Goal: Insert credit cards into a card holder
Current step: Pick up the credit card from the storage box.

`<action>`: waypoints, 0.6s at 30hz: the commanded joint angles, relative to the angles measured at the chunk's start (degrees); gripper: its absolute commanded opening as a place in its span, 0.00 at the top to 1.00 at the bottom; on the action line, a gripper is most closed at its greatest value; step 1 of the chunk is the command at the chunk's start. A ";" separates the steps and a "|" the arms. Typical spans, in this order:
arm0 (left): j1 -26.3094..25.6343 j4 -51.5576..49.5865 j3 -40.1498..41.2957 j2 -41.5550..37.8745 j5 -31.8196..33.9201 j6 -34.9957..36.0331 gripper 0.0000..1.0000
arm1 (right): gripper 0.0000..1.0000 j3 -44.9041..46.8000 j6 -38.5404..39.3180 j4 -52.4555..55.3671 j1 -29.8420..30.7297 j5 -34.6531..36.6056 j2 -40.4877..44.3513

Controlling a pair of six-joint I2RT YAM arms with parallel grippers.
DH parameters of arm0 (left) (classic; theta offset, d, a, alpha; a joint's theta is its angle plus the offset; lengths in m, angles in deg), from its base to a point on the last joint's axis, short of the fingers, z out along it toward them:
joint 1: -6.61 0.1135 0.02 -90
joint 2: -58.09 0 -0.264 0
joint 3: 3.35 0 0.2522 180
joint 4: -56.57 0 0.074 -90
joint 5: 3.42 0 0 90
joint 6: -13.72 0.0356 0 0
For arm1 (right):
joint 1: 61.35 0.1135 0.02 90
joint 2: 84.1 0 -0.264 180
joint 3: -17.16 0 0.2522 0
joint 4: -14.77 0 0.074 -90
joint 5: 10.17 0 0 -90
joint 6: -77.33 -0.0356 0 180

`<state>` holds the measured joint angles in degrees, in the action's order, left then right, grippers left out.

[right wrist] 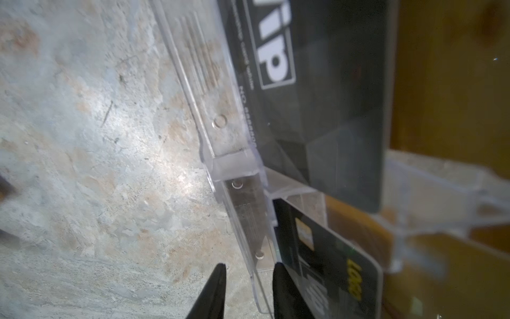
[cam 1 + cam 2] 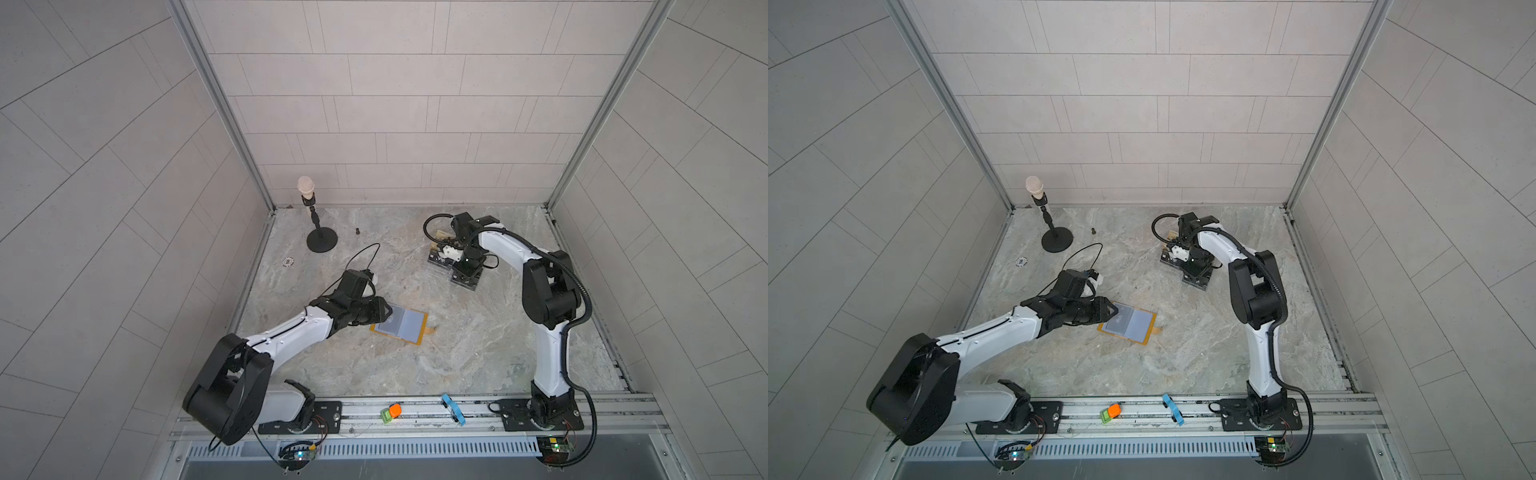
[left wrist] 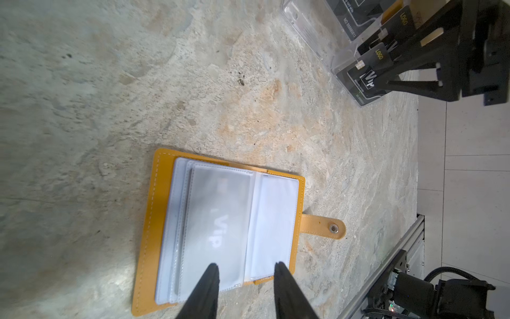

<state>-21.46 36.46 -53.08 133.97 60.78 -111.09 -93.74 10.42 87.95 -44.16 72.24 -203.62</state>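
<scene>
The mustard-yellow card holder (image 2: 419, 332) (image 2: 1148, 330) (image 3: 154, 221) lies open on the stone tabletop, clear sleeves up. A "Vip" credit card (image 3: 218, 229) shows faintly through one sleeve. My left gripper (image 2: 388, 309) (image 2: 1115, 309) (image 3: 246, 268) is open, its tips over the holder's near sleeve edge, gripping nothing. More black "Vip" credit cards (image 2: 440, 259) (image 3: 364, 82) (image 1: 317, 82) stand in a clear acrylic stand (image 1: 240, 171). My right gripper (image 2: 460, 275) (image 1: 249, 265) is open and straddles the stand's clear front wall, one finger against a black card (image 1: 331, 262).
A microphone on a round black base (image 2: 321, 239) stands at the back left, with a small black bolt (image 2: 356, 231) and a round token (image 2: 287, 261) nearby. Gold cards (image 1: 441, 82) sit behind the black ones. An orange-green piece (image 2: 391, 411) and blue clip (image 2: 453, 409) lie on the front rail.
</scene>
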 commanded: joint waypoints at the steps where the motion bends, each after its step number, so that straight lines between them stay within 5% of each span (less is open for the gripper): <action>1: 0.65 -0.33 0.81 -0.14 -0.10 1.39 0.62 | 0.71 0.20 1.60 1.49 -0.14 -1.11 -0.45; 18: 0.68 -1.49 -0.01 0.24 -0.02 1.56 0.61 | 0.80 0.37 2.40 1.14 -0.14 -1.36 -0.95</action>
<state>-20.89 35.91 -53.08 133.97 60.80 -110.69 -93.63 11.40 87.91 -44.16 71.78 -203.64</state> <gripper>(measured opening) 0.383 0.211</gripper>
